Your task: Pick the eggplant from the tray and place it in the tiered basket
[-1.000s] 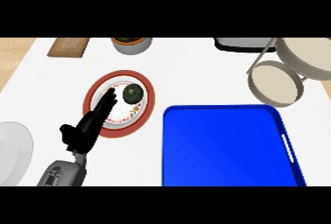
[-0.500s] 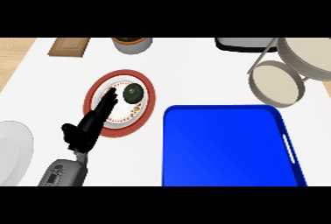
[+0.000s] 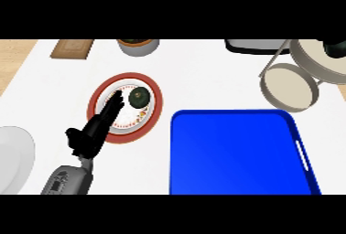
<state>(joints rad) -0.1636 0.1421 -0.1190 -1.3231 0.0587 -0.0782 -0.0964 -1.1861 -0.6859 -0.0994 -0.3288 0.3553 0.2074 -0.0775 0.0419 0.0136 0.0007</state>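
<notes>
One hand is shown in the head view: the left hand [image 3: 90, 135], brought in from the near left edge of the worktop [image 3: 202, 77] on its grey forearm [image 3: 67, 180]. Its fingers [image 3: 111, 106] are held straight and close together, laid out over a red-rimmed plate [image 3: 132, 136] that sits left of the worktop's middle; nothing is held in it. A small dark rounded thing lies on the far part of that plate, just beside the fingertips; whether it is touched cannot be told. A blue tray [image 3: 236, 151] is set at the near right of the worktop, apart from the plate. The tiered basket [image 3: 289, 87] stands at the far right corner, with the eggplant at its upper tier. A white plate [image 3: 12, 157] is cut by the left edge. Along the far edge a wooden board [image 3: 71, 49], a round pot [image 3: 138, 46] and a dark appliance [image 3: 260, 45] are seen.
</notes>
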